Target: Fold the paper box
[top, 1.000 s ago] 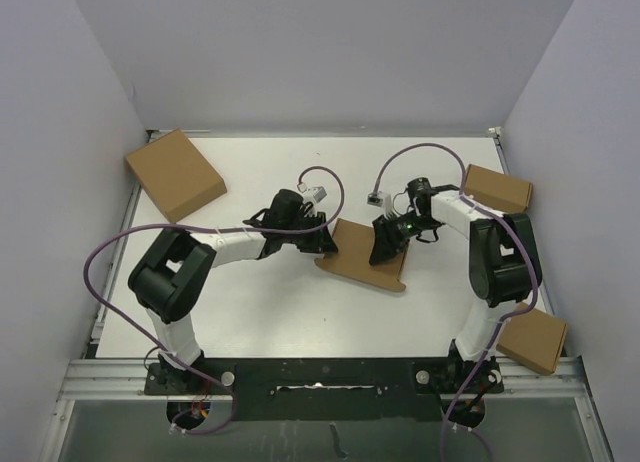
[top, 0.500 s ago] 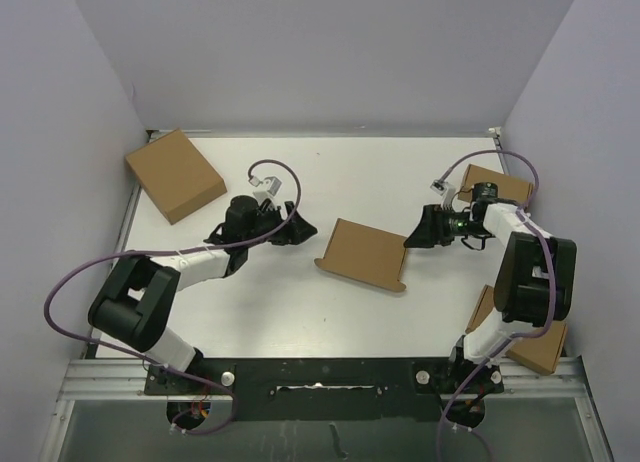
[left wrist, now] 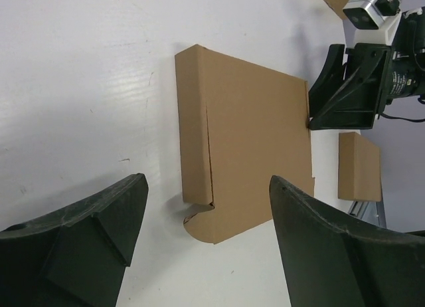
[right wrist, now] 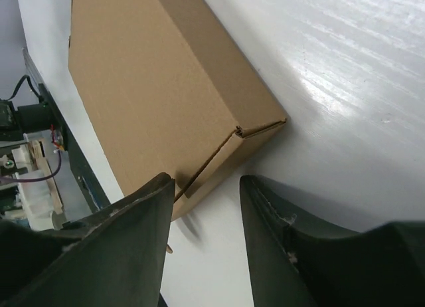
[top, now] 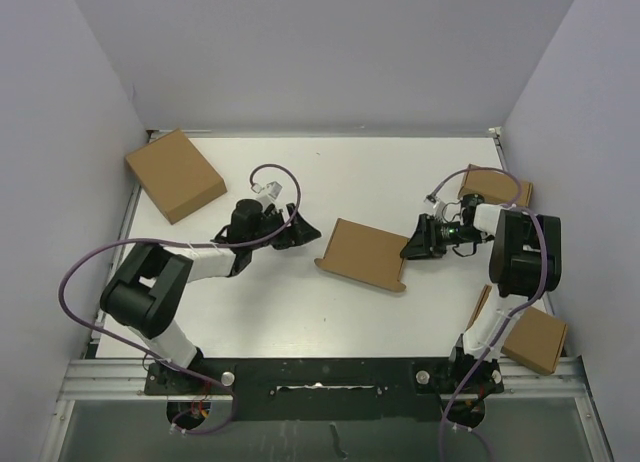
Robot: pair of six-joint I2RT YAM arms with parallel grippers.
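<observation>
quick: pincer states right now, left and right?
Left pincer: open, holding nothing.
Right pincer: open, tips at the edge of the paper box, not clamped on it.

This is a robotics lab test cell. A white table [top: 330, 172] fills the middle of the frame, boxed in by bare pale panels [top: 320, 52] at the top, left and right. Along the bottom edge an aluminium rail [top: 110, 380] carries the bolted left arm [top: 200, 252] and right arm [top: 520, 247], both trailing purple cables [top: 64, 282].
</observation>
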